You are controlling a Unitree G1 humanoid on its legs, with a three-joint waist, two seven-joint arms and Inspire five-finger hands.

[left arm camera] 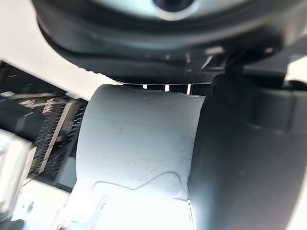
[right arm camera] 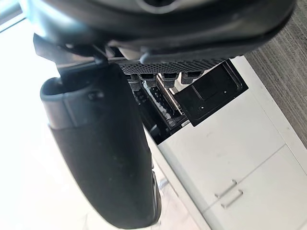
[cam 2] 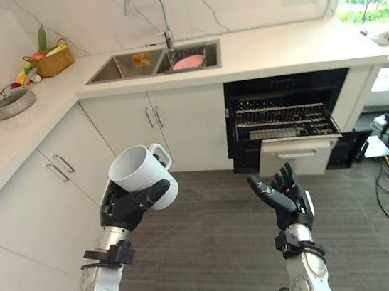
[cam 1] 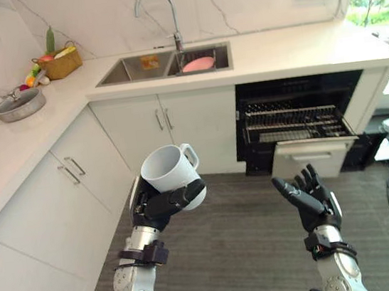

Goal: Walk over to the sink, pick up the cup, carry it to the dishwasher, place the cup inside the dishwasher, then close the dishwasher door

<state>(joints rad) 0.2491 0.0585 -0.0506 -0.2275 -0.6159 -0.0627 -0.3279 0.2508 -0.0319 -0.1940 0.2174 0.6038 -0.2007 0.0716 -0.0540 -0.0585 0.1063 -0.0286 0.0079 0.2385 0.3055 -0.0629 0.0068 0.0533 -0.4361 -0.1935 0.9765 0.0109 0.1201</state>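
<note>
Presently, we find the white cup (cam 1: 167, 169) in the left hand (cam 1: 161, 206), whose fingers are curled round its lower body. The cup's mouth is tilted upward and its handle is on the far side. It is up over the floor (cam 1: 244, 246), well apart from the sink (cam 1: 131, 69) and the dishwasher (cam 1: 295, 121). We note the right hand (cam 1: 310, 198) up beside it, fingers straight and spread wide, holding nothing. The dishwasher door hangs open, with a wire rack (cam 1: 291, 120) in view. A pink dish (cam 1: 198, 64) lies in the sink's right basin.
</note>
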